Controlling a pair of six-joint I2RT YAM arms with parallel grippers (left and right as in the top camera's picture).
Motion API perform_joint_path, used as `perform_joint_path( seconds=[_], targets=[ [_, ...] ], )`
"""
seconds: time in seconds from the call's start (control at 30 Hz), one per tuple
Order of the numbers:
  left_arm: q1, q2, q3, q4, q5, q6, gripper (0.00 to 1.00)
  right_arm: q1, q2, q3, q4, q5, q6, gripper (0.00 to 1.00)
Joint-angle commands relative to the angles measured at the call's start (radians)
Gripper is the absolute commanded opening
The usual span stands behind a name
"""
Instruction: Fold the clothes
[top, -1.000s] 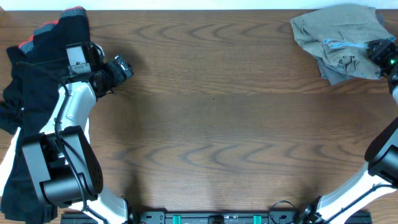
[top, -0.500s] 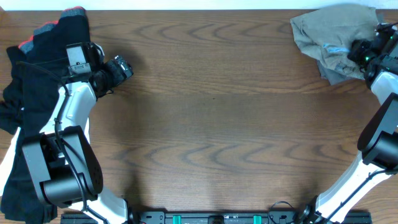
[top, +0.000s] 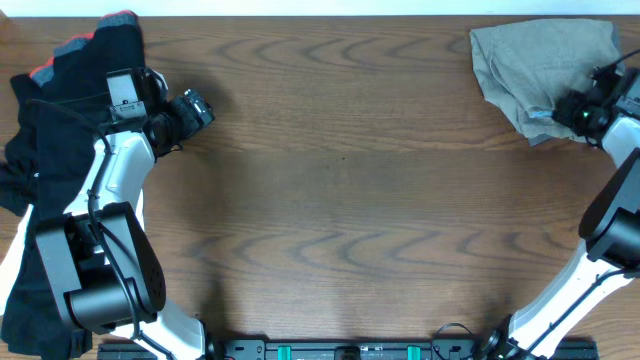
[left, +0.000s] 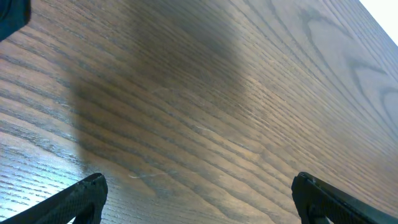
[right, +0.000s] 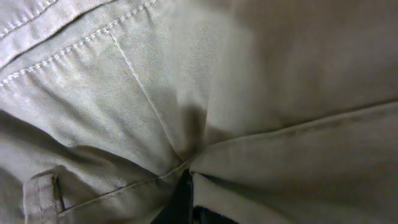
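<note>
khaki shorts (top: 540, 65) lie folded in a compact bundle at the far right corner of the table (top: 340, 200), and my right gripper (top: 572, 112) sits at the bundle's near edge. my right wrist view is filled with that cloth, its seams and creases running together into a pinch at the bottom of the frame, so i read my right jaws as clenched on a fold of the shorts. my left gripper (top: 190, 108) hangs spread wide over bare wood on the left, grasping nothing. it is just beside the black garments (top: 60, 110) with red-grey trim, which are bunched along the table's left edge and partly under my left arm. by my judgement the task is already partly done: no piece is laid flat, but the shorts show a deliberate fold, and folded pieces lie stacked at the far right corner. this is left: tidy the shorts on the stack, then bring the dark pile to the middle, spread it, fold it.
</note>
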Motion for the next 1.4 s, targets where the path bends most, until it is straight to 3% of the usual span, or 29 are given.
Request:
perform_joint_path(
  seconds=[0.0,0.17,0.33,0.43,0.57,0.83,1.13,1.37],
  targets=[
    [0.003,-0.003,0.018,-0.002,-0.002,-0.013,0.96,-0.047,0.019,-0.024,-0.031,-0.045,-0.062,0.01],
    [0.003,-0.003,0.018,-0.002,-0.002,-0.013,0.96,-0.047,-0.141,-0.024,-0.053,-0.126,-0.074,0.09],
    [0.003,-0.003,0.018,-0.002,-0.002,-0.013,0.96,-0.047,-0.33,-0.024,-0.063,-0.11,-0.074,0.41],
    [0.003,-0.003,0.018,-0.002,-0.002,-0.013,0.96,-0.047,-0.385,-0.024,-0.029,-0.015,-0.074,0.5],
    [0.003,-0.003,0.018,-0.002,-0.002,-0.013,0.96,-0.047,-0.364,-0.024,0.042,0.074,-0.075,0.58],
    [0.003,-0.003,0.018,-0.003,-0.002,-0.013,0.96,-0.056,-0.145,-0.024,0.311,0.175,-0.118,0.88],
    [0.003,-0.003,0.018,-0.002,-0.002,-0.013,0.96,-0.068,0.083,-0.024,0.311,0.198,-0.119,0.91],
    [0.003,-0.003,0.018,-0.002,-0.002,-0.013,0.97,-0.103,0.1,-0.024,0.278,0.182,-0.119,0.92]
  ],
)
